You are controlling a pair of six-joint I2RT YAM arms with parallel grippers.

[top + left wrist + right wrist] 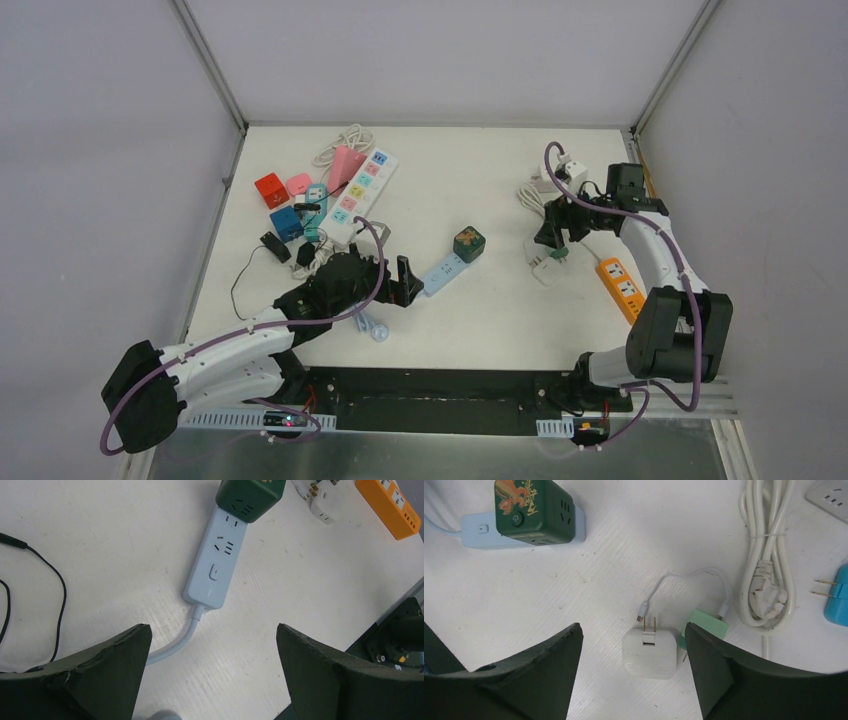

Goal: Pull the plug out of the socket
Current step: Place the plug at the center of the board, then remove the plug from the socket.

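Observation:
A dark green cube plug [468, 243] with a dragon print sits plugged into the far end of a light blue socket strip [441, 272] at mid-table. My left gripper [392, 283] is open and empty, just left of the strip's cable end. In the left wrist view the strip [215, 565] and the cube plug [250, 497] lie ahead of the open gripper [212, 630]. My right gripper [553, 238] is open and empty to the right of the plug. In the right wrist view the gripper [633, 626] hangs over a white adapter [649, 652], and the cube plug [531, 510] is at the upper left.
An orange strip [621, 285] lies at the right edge. A mint adapter [706, 625], a coiled white cable [766, 565] and a blue plug [836, 597] lie near my right gripper. A long white strip [360, 195], coloured cubes [271, 188] and a black cable [55, 595] are at the left.

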